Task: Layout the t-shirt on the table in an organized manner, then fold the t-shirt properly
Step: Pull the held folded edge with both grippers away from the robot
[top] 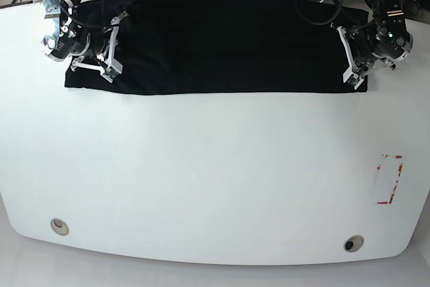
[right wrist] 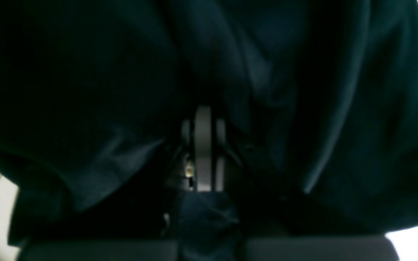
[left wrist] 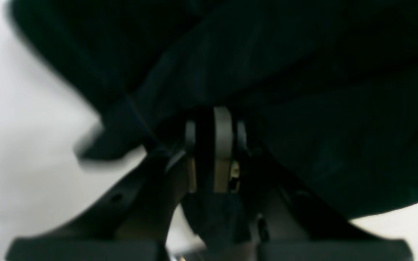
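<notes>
Right gripper (top: 111,48) at the table's (top: 215,186) far left corner, jaws clamped on the shirt's (top: 222,45) end, black shirt stretched flat along the far edge, left gripper (top: 351,58) pinching its other end near the far right corner.

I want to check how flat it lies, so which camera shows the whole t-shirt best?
The base view: the t-shirt shows whole, a wide black band across the table's far side. Both wrist views show only blurred dark folds up close.
</notes>
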{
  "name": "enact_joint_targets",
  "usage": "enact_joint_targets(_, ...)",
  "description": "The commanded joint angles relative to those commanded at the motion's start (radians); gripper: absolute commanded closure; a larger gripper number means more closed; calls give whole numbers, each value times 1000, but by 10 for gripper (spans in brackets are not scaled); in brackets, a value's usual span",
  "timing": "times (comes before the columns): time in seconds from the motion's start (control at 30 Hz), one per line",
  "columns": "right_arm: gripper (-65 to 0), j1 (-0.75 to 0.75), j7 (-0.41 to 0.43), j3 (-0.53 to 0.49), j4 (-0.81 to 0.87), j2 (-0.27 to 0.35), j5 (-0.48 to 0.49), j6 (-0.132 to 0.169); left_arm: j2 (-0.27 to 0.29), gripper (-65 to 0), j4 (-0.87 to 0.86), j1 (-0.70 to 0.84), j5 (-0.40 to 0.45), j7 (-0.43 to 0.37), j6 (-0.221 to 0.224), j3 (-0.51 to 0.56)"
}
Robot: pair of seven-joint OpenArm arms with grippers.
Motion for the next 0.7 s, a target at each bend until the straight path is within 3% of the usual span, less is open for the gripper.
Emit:
enact_joint_targets(0.37,-11,109,157,-2,-213,18,-89,0,-46,-47,-258,-181,0,-60,0,74)
enact_joint_targets(0.7,-11,176,175,-2,-262,17,-129,0,-46,-50,-235,-232,-5,-69,0,114)
